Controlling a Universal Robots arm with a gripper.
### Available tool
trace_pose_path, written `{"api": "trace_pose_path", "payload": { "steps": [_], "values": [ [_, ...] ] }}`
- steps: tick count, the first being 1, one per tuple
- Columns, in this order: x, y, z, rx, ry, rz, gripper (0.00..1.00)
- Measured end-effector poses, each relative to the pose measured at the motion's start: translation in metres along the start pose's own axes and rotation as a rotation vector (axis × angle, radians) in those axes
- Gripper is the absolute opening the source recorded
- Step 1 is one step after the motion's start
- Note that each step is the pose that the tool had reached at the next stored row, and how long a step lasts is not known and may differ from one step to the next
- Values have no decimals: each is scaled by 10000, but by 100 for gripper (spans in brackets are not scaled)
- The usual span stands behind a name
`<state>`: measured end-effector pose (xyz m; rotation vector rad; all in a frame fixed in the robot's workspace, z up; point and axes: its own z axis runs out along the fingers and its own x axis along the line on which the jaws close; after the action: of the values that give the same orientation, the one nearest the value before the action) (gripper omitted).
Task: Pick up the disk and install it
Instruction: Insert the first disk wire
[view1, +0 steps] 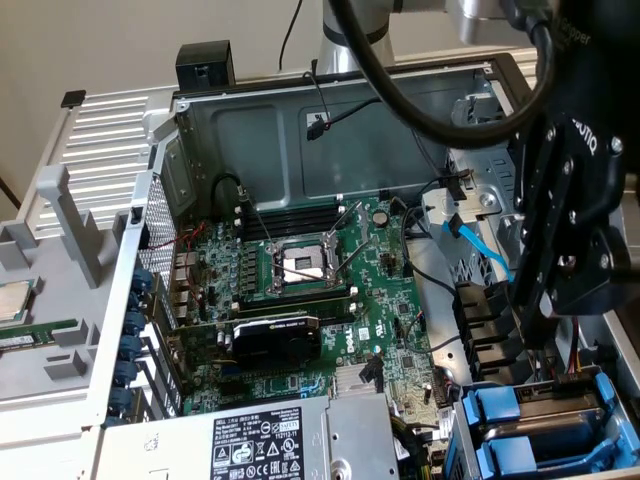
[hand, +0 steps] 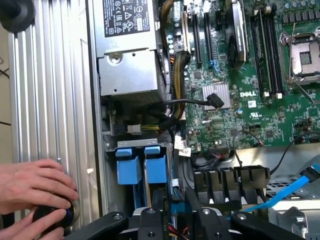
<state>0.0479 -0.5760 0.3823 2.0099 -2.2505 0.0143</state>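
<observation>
The black gripper (view1: 540, 340) (hand: 177, 220) filled the near foreground on the exterior view's right, hanging over the corner of the open computer case. Whether it was clamped or released could not be told. Nothing could be seen clearly held in it.

The disk (view1: 530, 410) (hand: 156, 167) sat in the drive bay just below the gripper, apart from it. Its blue frame and a strip of silver body showed in the exterior view. Beside it, touching or nearly so, lay the other blue carrier (view1: 520, 462) (hand: 129, 170) – the one farther from the motherboard (view1: 300, 290) (hand: 260, 100). Both blue fronts stood side by side in the wrist view, level with each other.

A row of black cable clips (view1: 485, 320) (hand: 230, 182) lay between the bay and the motherboard. A light-blue cable (view1: 485, 250) (hand: 295, 190) ran past them. The silver power-supply box (view1: 250, 440) (hand: 127, 60) stood next to the bay, on the exterior view's left.

Outside the case wall, a person's hand (hand: 30, 187) rested on a round black knob (hand: 52, 215) – well apart from the disk.
</observation>
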Motion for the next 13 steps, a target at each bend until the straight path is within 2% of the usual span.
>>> {"api": "trace_pose_path", "payload": {
  "steps": [1, 2, 13],
  "values": [
    [0, -1, 6, -56, 13, 27, 31],
    [-1, -4, 12, -77, 15, 47, 31],
    [-11, -40, 74, -116, -1, 416, 31]
  ]
}}
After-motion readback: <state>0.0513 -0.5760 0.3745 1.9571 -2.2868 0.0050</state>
